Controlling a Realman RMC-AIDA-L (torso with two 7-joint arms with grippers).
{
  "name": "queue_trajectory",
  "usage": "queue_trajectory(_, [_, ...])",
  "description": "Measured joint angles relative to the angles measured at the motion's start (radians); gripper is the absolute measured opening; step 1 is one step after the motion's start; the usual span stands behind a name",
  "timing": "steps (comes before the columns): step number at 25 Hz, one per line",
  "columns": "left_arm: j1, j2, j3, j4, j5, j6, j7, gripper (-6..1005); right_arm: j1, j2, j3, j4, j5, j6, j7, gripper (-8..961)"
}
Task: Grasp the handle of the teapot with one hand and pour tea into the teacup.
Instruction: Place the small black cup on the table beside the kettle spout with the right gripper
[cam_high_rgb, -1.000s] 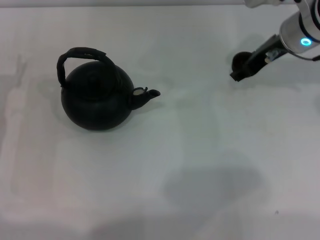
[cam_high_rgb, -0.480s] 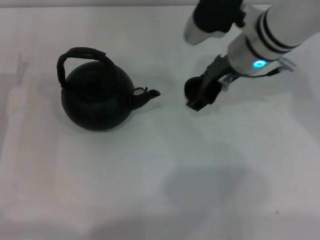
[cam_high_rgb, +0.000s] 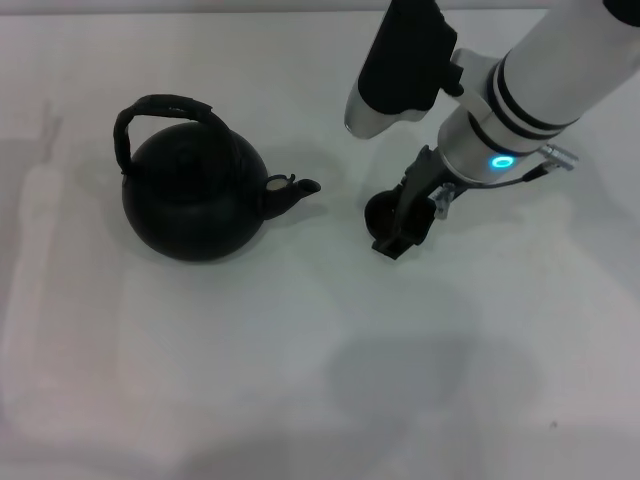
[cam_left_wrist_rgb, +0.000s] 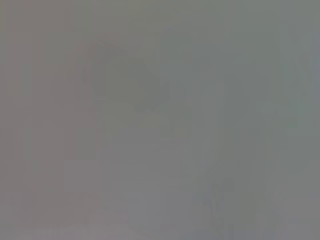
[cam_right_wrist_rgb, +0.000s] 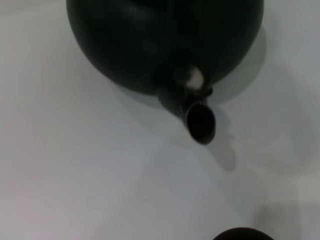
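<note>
The right gripper (cam_high_rgb: 398, 228), jaws closed on the cup (cam_high_rgb: 381, 211) mid-bench, should set it just beyond the spout of the pot (cam_high_rgb: 192, 196), which stands toward the bench's left edge.

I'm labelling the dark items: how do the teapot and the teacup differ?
The teapot is far bigger than the teacup. The teapot has a spout and an arched handle; the teacup shows neither. The teapot stands free; the teacup sits at the right claw. Both are dark.
</note>
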Motion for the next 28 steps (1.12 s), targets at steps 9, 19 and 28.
queue_trajectory(9, [-0.005,0.002,-0.001,0.0,-0.002,0.0,0.003,846,-0.001,0.001,-0.015,0.003,-0.001,-0.002,0.008,735])
queue_trajectory(19, [-0.018,0.004,-0.002,-0.008,-0.004,0.0,0.006,847,0.005,0.002,-0.044,0.02,0.01,-0.038,0.009,739])
queue_trajectory(28, [-0.027,0.004,-0.002,-0.009,-0.004,0.0,0.006,846,0.006,0.002,-0.044,0.038,0.018,-0.044,0.01,742])
